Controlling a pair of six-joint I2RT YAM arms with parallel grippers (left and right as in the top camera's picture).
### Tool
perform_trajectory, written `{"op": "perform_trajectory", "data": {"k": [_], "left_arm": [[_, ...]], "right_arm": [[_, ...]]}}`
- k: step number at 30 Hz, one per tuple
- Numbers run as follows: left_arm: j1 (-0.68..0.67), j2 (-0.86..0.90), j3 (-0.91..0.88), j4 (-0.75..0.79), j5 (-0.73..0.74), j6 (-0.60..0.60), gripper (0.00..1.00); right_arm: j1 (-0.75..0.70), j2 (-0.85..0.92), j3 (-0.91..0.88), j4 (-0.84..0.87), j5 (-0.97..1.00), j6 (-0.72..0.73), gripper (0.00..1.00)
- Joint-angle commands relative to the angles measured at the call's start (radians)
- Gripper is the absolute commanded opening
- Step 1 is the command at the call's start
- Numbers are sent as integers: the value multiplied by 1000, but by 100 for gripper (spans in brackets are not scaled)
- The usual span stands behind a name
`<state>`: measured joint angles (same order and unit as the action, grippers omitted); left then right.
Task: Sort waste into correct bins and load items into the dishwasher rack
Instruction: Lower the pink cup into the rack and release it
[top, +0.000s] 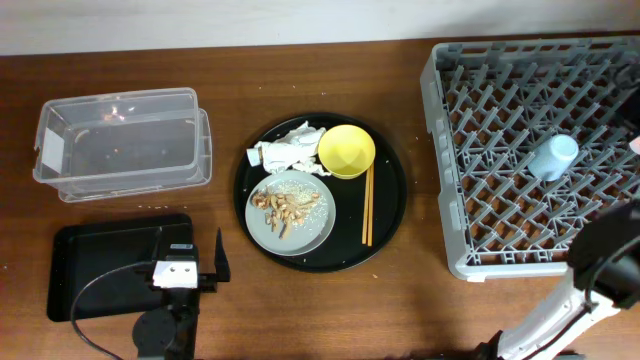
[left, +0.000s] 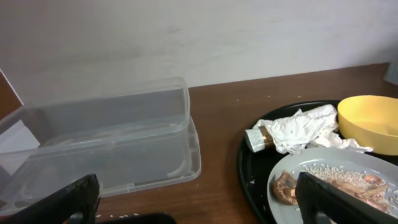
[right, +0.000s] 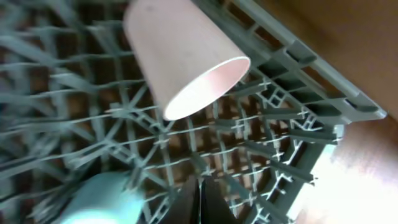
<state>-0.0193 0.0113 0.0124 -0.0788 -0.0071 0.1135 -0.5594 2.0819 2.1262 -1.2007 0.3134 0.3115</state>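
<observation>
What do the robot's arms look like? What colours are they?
Mostly black! The left arm has a round black base, a white block with small dark marks, and a thin black cable looping out. The right arm has a chunky round black joint and a pale silvery tube. The left arm's fingers are flat and black.

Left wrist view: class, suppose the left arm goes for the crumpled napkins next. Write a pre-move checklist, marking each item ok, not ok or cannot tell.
1. Left gripper open, empty: ok.
2. Napkins uncovered, in view: ok.
3. Napkins clear of yellow bowl: not ok, they lie against it.
4. Wrapper scrap separate from napkins: cannot tell.
5. Clear tub open to receive: ok.
6. Right gripper away from round tray, over dishwasher rack: ok.
</observation>
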Motion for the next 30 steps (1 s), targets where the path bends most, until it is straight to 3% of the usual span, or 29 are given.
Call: {"op": "perform_trajectory", "data": {"k": [1, 2, 3, 7, 18, 24, 25, 30], "left_arm": [[1, -3, -4, -5, 4, 16, 99], [1, -3, -4, -5, 4, 16, 99], [1, -3, -4, -5, 4, 16, 99], [1, -3, -4, -5, 4, 16, 99], [1, -3, -4, -5, 4, 16, 99], [1, -3, -4, -5, 4, 16, 99], [1, -3, -4, -5, 4, 16, 99], [1, -3, -4, -5, 4, 16, 99]], "right_arm": [[9, -122, 6, 30, -112, 12, 23], [7, -117, 6, 64, -102, 11, 77], [3, -97, 6, 74, -97, 11, 81], [1, -31, 4, 73, -97, 124, 81], [-82, 121, 4, 226, -239, 124, 80], [-82, 152, 4, 261, -249, 169, 70], [-82, 152, 3, 275, -245, 169, 59], [-82, 152, -69, 393, -234, 169, 52]]}}
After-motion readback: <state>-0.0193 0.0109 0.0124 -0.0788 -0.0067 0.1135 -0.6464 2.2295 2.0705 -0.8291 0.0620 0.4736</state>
